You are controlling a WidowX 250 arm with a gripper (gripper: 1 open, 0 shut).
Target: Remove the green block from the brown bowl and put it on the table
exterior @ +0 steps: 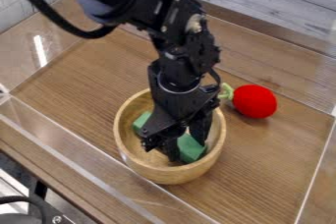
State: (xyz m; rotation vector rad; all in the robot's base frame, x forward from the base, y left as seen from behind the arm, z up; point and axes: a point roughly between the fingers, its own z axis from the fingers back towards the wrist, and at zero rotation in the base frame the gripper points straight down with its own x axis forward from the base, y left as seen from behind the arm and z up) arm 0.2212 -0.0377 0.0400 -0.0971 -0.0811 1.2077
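Note:
The brown bowl (133,159) sits on the table (86,74) near the front middle. Inside it lies the green block (192,148); one end shows at the left of the fingers and the other at the lower right. My gripper (175,140) points straight down into the bowl, its two black fingers closed across the middle of the block. The block's centre is hidden behind the fingers. The block still rests low inside the bowl.
A red strawberry-like toy (253,101) lies on the table just right of the bowl. Low clear acrylic walls (53,144) border the tabletop at the front and left. The dark arm reaches in from the upper left.

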